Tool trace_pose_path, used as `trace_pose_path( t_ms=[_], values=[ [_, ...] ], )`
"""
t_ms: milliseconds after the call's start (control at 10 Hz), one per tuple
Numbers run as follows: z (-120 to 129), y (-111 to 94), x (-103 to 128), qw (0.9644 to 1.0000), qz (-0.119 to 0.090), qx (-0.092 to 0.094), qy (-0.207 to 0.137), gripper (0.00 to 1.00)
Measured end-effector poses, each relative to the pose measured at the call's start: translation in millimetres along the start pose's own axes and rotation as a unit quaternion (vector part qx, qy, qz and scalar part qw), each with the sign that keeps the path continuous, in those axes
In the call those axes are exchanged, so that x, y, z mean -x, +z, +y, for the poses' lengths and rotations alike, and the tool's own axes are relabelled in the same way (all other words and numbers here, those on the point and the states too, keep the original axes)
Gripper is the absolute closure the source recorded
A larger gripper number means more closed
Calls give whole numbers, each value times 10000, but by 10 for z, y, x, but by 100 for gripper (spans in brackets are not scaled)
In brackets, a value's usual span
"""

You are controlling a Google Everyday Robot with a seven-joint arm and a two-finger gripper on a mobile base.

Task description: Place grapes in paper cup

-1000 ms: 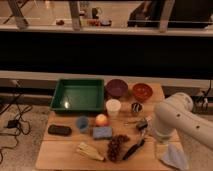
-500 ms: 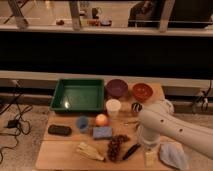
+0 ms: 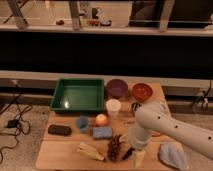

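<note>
The grapes (image 3: 114, 148), a dark reddish-purple bunch, lie on the wooden table (image 3: 60, 150) near its front edge. The paper cup (image 3: 113, 107), white and upright, stands mid-table behind them, in front of the purple bowl. My white arm (image 3: 165, 129) reaches in from the right and bends down. The gripper (image 3: 129, 153) hangs at its end just right of the grapes, low over the table and close to the bunch. The arm hides part of the table's right side.
A green tray (image 3: 77, 95) sits at the back left, with a purple bowl (image 3: 116, 88) and a red bowl (image 3: 142, 91) beside it. A blue cup (image 3: 82, 123), orange fruit (image 3: 101, 119), blue sponge (image 3: 102, 132), black block (image 3: 59, 130), yellow item (image 3: 90, 151) and grey cloth (image 3: 172, 155) lie around.
My arm has swung left and down from the table's right side, bringing the gripper next to the grapes. The objects on the table have not moved.
</note>
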Motion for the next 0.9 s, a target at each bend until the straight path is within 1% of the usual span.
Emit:
trace_pose_path(
  t_ms=[100,300,400,600,800,900],
  values=[
    [-81,28,16,9999,-135,1,-15,20],
    [-146,110,-9,9995,-308,25,65,20],
    [-157,170,-21,9993,-362,62,89,20],
    [-142,388,-71,9985,-475,208,173,20],
    [-108,537,-87,9977,-561,330,212,20],
    [-102,579,-72,9974,-584,370,197,20]
  ],
)
